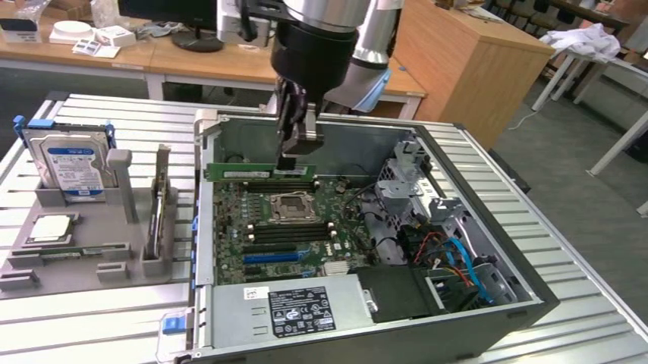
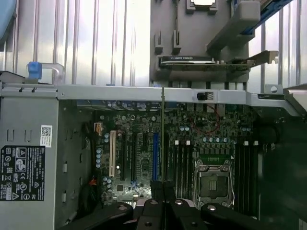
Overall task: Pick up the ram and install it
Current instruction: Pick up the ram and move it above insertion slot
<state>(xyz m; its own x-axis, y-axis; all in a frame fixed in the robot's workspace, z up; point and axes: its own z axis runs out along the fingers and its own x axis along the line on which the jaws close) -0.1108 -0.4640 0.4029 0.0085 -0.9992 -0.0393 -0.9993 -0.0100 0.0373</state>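
Green and narrow, the ram (image 1: 248,173) hangs in the air above the open computer case (image 1: 506,307), clamped between the closed fingers of the tool (image 1: 297,161). In the exterior view the stick runs across the case and seems close to its far wall only because it is held high; it is on the power supply's side of the empty processor socket (image 1: 290,205), by the nearer memory slots. Its lower edge touches no slot. In the wrist view the ram (image 2: 163,139) shows edge-on as a thin line rising from the tool (image 2: 163,189), over the motherboard (image 2: 139,158) and beside the slots next to the socket (image 2: 213,179).

The case lies on its side on a ribbed metal desk (image 1: 121,114), its open side up. It holds the motherboard (image 1: 344,227), a power supply (image 1: 294,309) with a black label at the near end, and a tangle of blue and orange cables (image 1: 456,254) toward the exterior view's right.

Beside the case, on the exterior view's left, sits a grey holder (image 1: 91,262). In its compartments are a hard drive (image 1: 69,163) with a blue label, standing upright at the far end, a square silver processor (image 1: 51,229) lying flat, and an expansion card (image 1: 159,205) standing on edge in the slot nearest the case.
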